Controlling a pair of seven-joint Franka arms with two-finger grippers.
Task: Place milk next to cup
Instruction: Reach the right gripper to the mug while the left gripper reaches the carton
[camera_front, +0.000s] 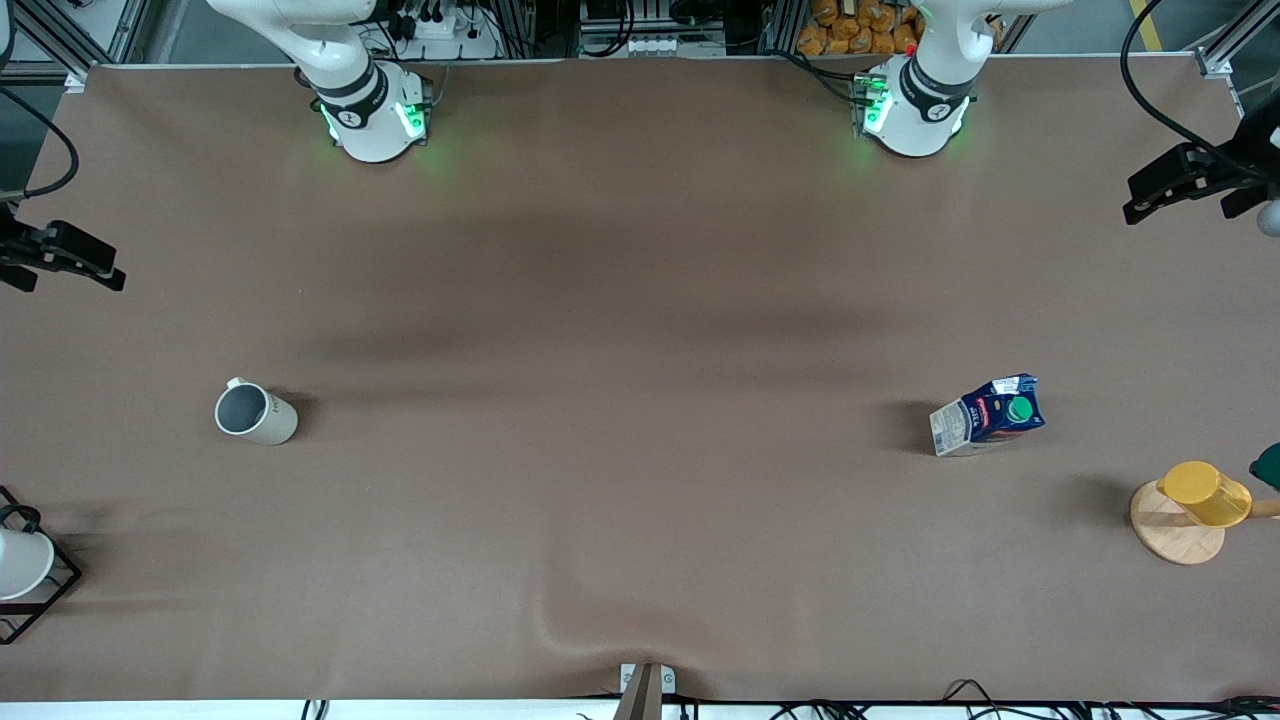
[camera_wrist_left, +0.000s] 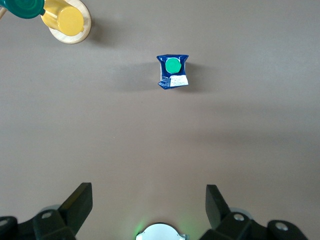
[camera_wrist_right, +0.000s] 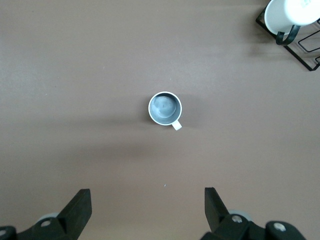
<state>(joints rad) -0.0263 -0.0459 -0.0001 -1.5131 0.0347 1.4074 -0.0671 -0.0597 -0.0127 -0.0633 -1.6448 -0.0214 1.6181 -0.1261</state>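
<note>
The milk (camera_front: 988, 414), a dark blue carton with a green cap, stands on the table toward the left arm's end; it also shows in the left wrist view (camera_wrist_left: 173, 71). The off-white cup (camera_front: 255, 413) with a grey inside stands toward the right arm's end, also in the right wrist view (camera_wrist_right: 165, 109). My left gripper (camera_wrist_left: 149, 202) is open and empty, high over bare table, apart from the milk. My right gripper (camera_wrist_right: 148, 206) is open and empty, high over bare table, apart from the cup. Both hands show at the edges of the front view.
A yellow cup (camera_front: 1205, 493) hangs on a wooden mug stand with a round base at the left arm's end, with a dark green thing (camera_front: 1268, 466) beside it. A white cup in a black wire frame (camera_front: 22, 565) stands at the right arm's end. Brown cloth (camera_front: 640, 350) covers the table.
</note>
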